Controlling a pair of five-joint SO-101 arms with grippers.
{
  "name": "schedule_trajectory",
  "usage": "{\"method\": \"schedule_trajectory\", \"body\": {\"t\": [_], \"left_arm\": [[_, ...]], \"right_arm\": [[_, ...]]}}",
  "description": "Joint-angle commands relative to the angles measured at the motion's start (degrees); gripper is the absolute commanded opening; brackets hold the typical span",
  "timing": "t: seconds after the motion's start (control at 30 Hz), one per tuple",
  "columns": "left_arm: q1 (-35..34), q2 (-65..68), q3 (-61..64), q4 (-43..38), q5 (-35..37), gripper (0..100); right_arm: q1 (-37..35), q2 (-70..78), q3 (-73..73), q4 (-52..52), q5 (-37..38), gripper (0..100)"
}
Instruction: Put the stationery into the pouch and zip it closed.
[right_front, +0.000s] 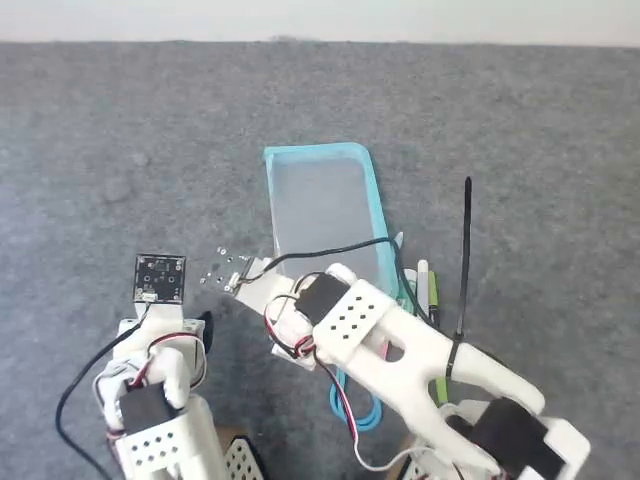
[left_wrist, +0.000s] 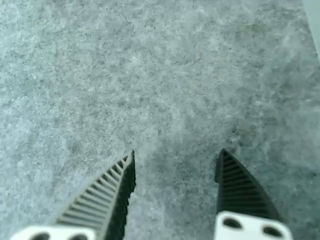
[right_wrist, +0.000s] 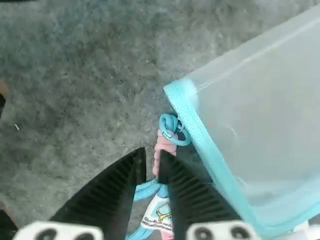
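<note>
Right end effector (right_wrist: 152, 152) is slightly open near the zipper pull (right_wrist: 165, 144) at the pouch (right_wrist: 260, 115) corner just ahead; pens (right_front: 428, 285), off to its side, are lying seemingly unpacked. Left end effector (left_wrist: 177, 151) is hanging released.

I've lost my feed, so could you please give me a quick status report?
Left gripper open over bare mat. Right gripper slightly open near pouch zipper pull. Pens beside pouch, not yet inside.
</note>
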Motion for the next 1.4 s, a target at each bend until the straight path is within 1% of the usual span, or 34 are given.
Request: {"method": "schedule_trajectory", "body": {"t": [0.0, 0.2, 0.4, 0.6, 0.93, 1.1, 1.27, 1.37], "left_arm": [[-0.1, -1.1, -0.5, -0.3, -0.9, 25], [-0.1, -1.1, -0.5, -0.3, -0.9, 25], [-0.1, -1.1, -0.5, -0.3, -0.9, 25], [-0.1, -1.1, -0.5, -0.3, -0.9, 25], [-0.1, -1.1, -0.5, -0.3, -0.9, 25], [-0.1, -1.1, -0.5, -0.3, -0.9, 25], [-0.1, -1.1, -0.5, -0.3, -0.9, 25], [-0.1, -1.1, -0.5, -0.3, -0.9, 25]], "right_arm": [[-0.7, -0.4, 0.5, -1.3, -1.8, 14.1], [-0.5, -0.4, 4.7, -5.2, -1.8, 14.4], [-0.5, -0.3, 5.5, -5.8, -1.8, 14.4], [-0.4, -0.3, 8.3, -8.7, -1.8, 14.4], [-0.4, -0.1, 9.1, -8.9, -1.7, 14.4], [-0.4, 4.5, 9.6, -11.7, -1.7, 14.4], [-0.3, 7.3, 8.0, -11.6, -1.3, 14.4], [0.9, 7.4, 8.0, -11.6, -1.4, 14.0]]}}
